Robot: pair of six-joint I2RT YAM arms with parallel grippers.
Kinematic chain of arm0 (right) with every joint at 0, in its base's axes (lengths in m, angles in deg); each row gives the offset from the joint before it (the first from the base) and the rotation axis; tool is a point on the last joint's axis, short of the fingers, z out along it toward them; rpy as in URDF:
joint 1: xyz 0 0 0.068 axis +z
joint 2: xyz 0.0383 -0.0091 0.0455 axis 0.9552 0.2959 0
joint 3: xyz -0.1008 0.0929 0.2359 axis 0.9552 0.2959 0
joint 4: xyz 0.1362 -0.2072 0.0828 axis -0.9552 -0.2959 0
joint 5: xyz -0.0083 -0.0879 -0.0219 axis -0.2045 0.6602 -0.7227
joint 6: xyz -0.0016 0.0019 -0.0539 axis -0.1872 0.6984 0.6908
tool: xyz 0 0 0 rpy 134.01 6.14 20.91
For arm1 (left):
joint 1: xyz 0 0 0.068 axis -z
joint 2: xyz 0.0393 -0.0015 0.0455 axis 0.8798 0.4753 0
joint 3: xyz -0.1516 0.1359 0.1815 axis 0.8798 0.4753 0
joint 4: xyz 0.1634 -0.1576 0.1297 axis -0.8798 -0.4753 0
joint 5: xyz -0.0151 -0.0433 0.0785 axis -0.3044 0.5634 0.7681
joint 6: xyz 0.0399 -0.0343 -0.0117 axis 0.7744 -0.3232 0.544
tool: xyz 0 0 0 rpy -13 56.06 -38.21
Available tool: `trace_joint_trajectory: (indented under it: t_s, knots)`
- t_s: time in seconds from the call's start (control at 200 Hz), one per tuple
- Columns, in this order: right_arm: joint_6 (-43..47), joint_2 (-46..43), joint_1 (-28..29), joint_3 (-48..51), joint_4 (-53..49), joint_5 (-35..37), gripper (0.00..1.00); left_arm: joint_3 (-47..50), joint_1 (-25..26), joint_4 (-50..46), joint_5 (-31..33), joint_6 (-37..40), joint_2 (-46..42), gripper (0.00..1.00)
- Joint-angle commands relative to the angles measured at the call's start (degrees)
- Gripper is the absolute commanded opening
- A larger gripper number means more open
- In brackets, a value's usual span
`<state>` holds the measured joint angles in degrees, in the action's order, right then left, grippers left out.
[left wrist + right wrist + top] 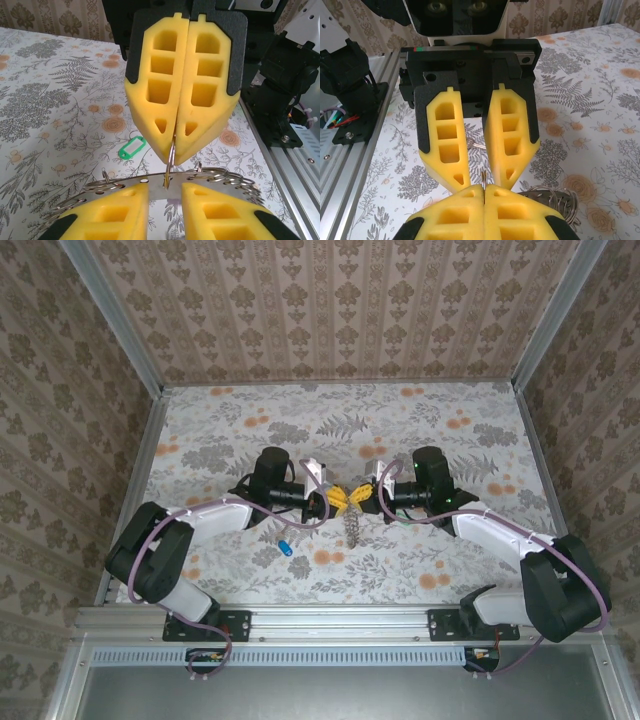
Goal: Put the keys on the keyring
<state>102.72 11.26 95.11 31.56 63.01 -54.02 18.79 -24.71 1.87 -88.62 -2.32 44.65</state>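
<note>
My two grippers meet tip to tip over the middle of the table. The right gripper (362, 497) (483, 189) is shut on the keyring (172, 152), a thin silvery ring seen edge-on that sticks out of its yellow fingertips. The ring runs through a hole in a flat perforated metal band (125, 182) carrying several small split rings. My left gripper (335, 498) (165, 189) stands open, its fingers either side of the ring and gripping nothing. A small blue object (285, 547) lies near the left arm. A green key (132, 148) tag lies on the table beyond the grippers.
The band and its rings (352, 530) hang below the grippers. A small metal key (479, 145) lies on the floral tabletop (440, 440) behind the left fingers. The aluminium rail (340, 620) with both arm bases runs along the near edge, and patterned walls enclose the table.
</note>
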Motion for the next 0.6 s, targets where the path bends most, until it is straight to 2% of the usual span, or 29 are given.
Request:
trace_joint_trajectory:
  t_s: [0.0, 0.185, 0.365, 0.595]
  knots:
    - [-1.32, 0.67, -0.33, -1.44, 3.23, -3.30, 0.00, -1.85, 0.45, 0.70, -0.05, 0.83, 0.26, 0.21]
    - [-2.10, 1.08, -0.31, -1.53, 3.86, -3.64, 0.00, -1.29, 1.21, 3.93, 1.56, -0.49, 0.40, 0.21]
    - [-2.28, 1.27, -0.38, -1.53, 4.11, -3.65, 0.00, -1.23, 1.46, 4.49, 2.02, -0.81, 0.74, 0.08]
    - [-2.19, 1.48, -0.44, -1.48, 3.60, -3.48, 0.00, -1.12, 1.49, 4.68, 3.03, -0.87, 0.16, 0.00]
